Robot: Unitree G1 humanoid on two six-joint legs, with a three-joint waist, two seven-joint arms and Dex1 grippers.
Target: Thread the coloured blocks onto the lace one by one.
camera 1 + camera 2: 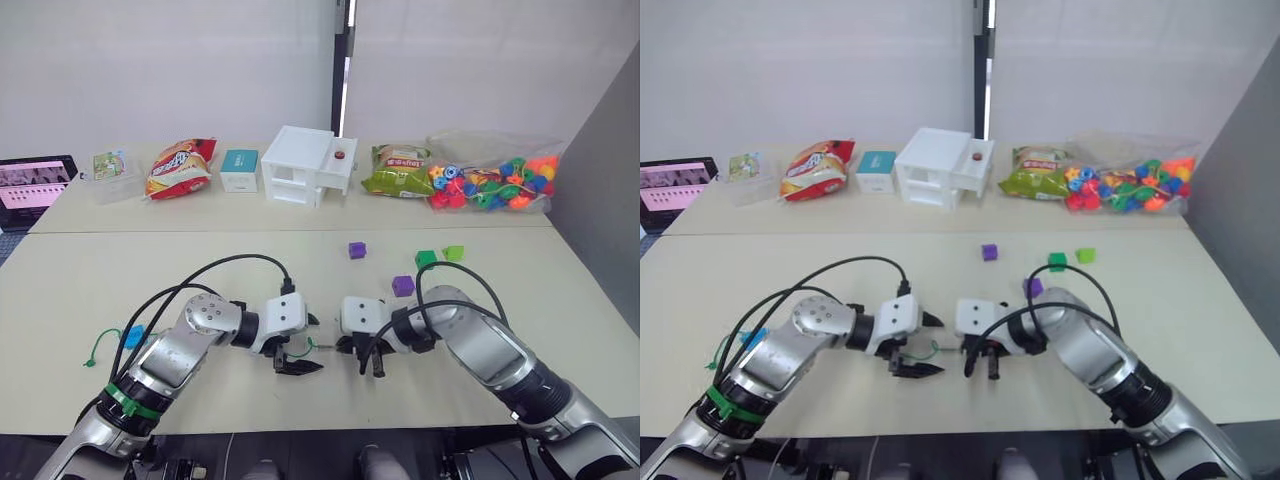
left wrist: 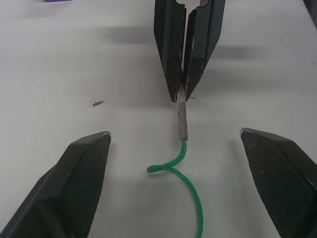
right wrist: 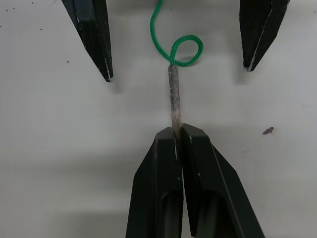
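Right gripper (image 3: 176,131) has its fingers pressed together on the stiff pale tip of the lace (image 2: 190,193), low over the table (image 1: 300,290); left gripper (image 2: 173,144) faces it, fingers spread wide either side of the cord. The cord looks limp and light, looping on itself, so the rigid tip seems the only sensible hold. Blue block (image 1: 133,336) sits already on the lace near the left arm. Purple blocks (image 1: 357,250), (image 1: 403,286) and green blocks (image 1: 426,258), (image 1: 454,253) lie loose beyond the right arm, with open tabletop around them.
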